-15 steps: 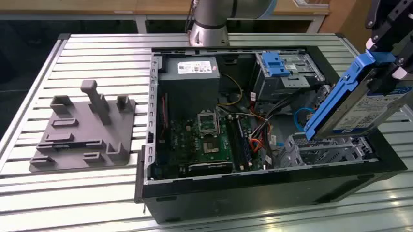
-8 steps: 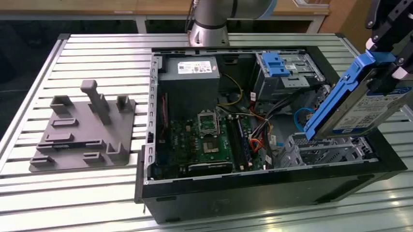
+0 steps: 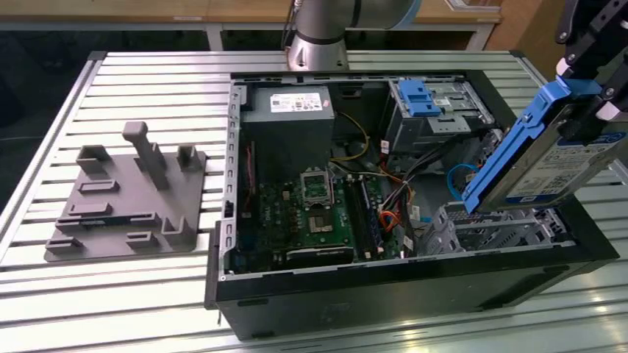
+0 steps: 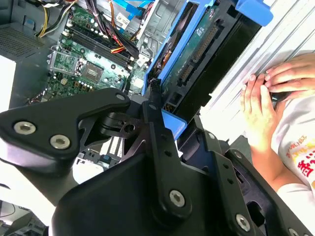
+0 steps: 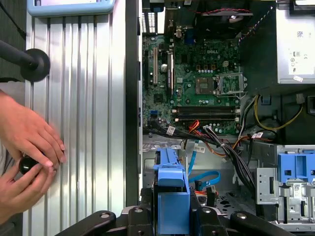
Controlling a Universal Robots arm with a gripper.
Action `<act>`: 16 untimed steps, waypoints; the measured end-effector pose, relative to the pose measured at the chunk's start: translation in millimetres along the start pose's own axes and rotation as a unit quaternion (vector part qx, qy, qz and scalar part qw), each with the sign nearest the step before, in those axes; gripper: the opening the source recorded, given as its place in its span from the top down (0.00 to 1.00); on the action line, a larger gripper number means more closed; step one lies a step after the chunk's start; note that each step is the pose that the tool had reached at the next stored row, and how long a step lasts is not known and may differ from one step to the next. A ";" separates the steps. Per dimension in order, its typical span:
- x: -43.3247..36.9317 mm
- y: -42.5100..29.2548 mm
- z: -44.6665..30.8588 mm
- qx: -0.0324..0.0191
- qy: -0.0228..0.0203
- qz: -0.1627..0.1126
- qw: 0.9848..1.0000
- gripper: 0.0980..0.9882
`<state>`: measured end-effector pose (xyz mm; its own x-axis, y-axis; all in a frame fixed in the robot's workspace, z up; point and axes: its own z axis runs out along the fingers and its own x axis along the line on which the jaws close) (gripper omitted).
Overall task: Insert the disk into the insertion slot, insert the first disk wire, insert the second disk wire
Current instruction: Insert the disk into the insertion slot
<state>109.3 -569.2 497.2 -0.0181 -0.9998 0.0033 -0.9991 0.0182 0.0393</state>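
Tool half open, holding the upper end of the disk, fingers pinching its blue carrier frame from both sides, so the disk hangs in the air steeply tilted, white label side facing the exterior view's right. Lower end of the disk points down at the insertion slot, the perforated silver cage in the near corner of the open computer case on the exterior view's right; it sits just above the cage's rim, cannot tell if it touches, and the disk is not yet in the slot. Behind the slot a grey bay with a blue latch, and between the two a loose blue cable with a bundle of black wires beside it. Green motherboard fills the case floor, power supply at the far end. Case rests on a ribbed metal tabletop; a grey plastic fixture lies on it, close beside the case toward the exterior view's left. In the first wrist view a person's two hands rest on the tabletop beside the case wall, fingers around a small black object
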 end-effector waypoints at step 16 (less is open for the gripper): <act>1.6 0.0 0.1 -0.001 -0.040 -0.002 0.999 0.70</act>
<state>109.3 -570.8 497.1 -0.0181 -0.9969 -0.0759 -0.9991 0.0151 0.0406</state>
